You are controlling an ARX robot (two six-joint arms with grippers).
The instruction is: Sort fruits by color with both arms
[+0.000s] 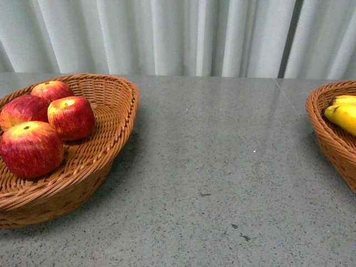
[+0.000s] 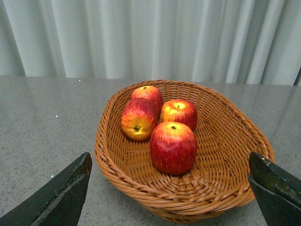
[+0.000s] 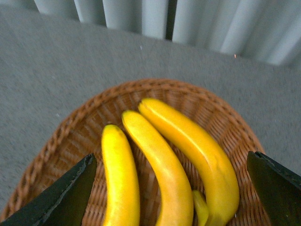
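Several red apples [image 1: 71, 117] lie together in a wicker basket [image 1: 119, 119] at the left of the grey table. They also show in the left wrist view [image 2: 173, 147], in the same basket [image 2: 225, 141]. My left gripper [image 2: 171, 197] is open and empty, well short of the basket's near rim. Yellow bananas [image 1: 342, 114] lie in a second wicker basket [image 1: 325, 136] at the right edge. In the right wrist view several bananas [image 3: 157, 160] lie side by side in that basket [image 3: 66, 141]. My right gripper [image 3: 171, 197] is open and empty above them. Neither arm shows in the front view.
The grey speckled table [image 1: 222, 167] stretches between the two baskets. A pale pleated curtain [image 1: 194, 33] hangs behind the table's far edge.
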